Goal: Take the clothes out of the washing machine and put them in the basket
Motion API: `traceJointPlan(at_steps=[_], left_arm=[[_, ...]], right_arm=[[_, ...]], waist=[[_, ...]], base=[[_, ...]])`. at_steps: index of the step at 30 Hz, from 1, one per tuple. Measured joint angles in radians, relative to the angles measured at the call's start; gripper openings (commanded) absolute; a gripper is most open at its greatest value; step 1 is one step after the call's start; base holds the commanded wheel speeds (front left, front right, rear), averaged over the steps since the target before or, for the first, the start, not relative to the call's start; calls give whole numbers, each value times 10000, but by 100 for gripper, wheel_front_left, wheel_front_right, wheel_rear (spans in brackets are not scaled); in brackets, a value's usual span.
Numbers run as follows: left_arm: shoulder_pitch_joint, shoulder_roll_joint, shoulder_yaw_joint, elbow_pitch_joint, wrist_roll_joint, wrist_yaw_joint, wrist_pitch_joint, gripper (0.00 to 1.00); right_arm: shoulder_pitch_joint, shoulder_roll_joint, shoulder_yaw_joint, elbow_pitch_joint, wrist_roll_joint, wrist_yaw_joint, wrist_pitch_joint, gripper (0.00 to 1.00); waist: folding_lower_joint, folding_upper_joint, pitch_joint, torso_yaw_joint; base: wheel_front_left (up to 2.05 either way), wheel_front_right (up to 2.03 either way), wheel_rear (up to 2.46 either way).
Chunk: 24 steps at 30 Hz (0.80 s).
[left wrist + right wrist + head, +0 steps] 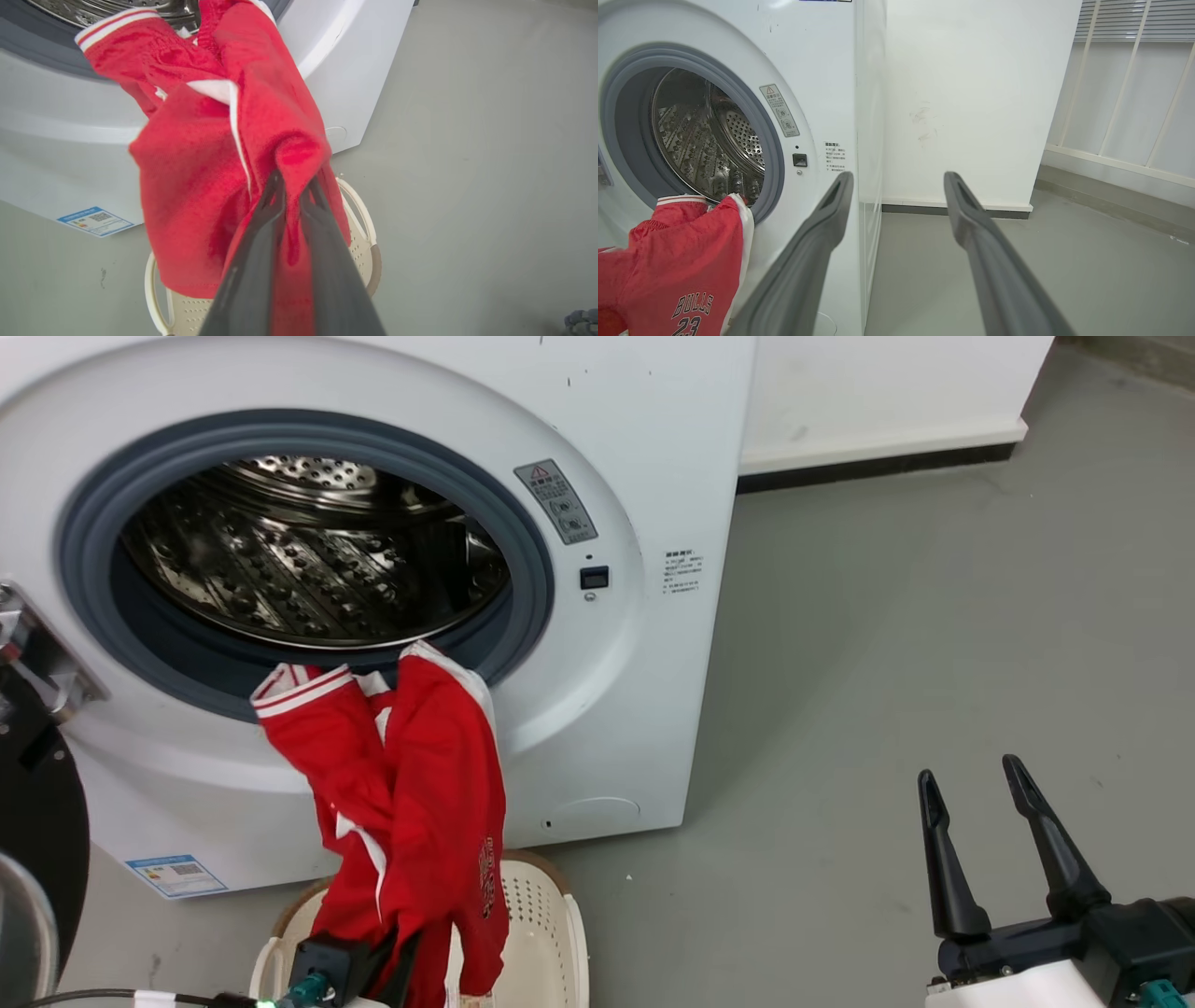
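One red jersey (411, 775) hangs from the lower lip of the one washing machine (635, 644), its lower part draped over the one basket (546, 915) just in front. Of two grippers, the left gripper (294, 184) is clenched on a jersey fold above the basket. The right gripper (971, 770) stands spread, well to the right.

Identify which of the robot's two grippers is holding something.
The left gripper: its fingers pinch the red jersey over the basket, while the right gripper stands open and empty.
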Motion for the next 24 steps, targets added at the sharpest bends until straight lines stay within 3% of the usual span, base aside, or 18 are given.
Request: traceJointPlan(at_steps=[14, 24], left_arm=[[-459, -986, -61, 2817, -71, -1072, -42, 0], [-2052, -1730, 161, 5333, -23, -1825, -58, 0]], right_arm=[[-754, 0, -6, -192, 79, 0, 0, 100], [-1529, -2, -2, -403, 221, 0, 0, 100]], waist=[[1, 0, 1388, -582], [2, 0, 2810, -834]], base=[[0, 0, 0], [0, 0, 0]])
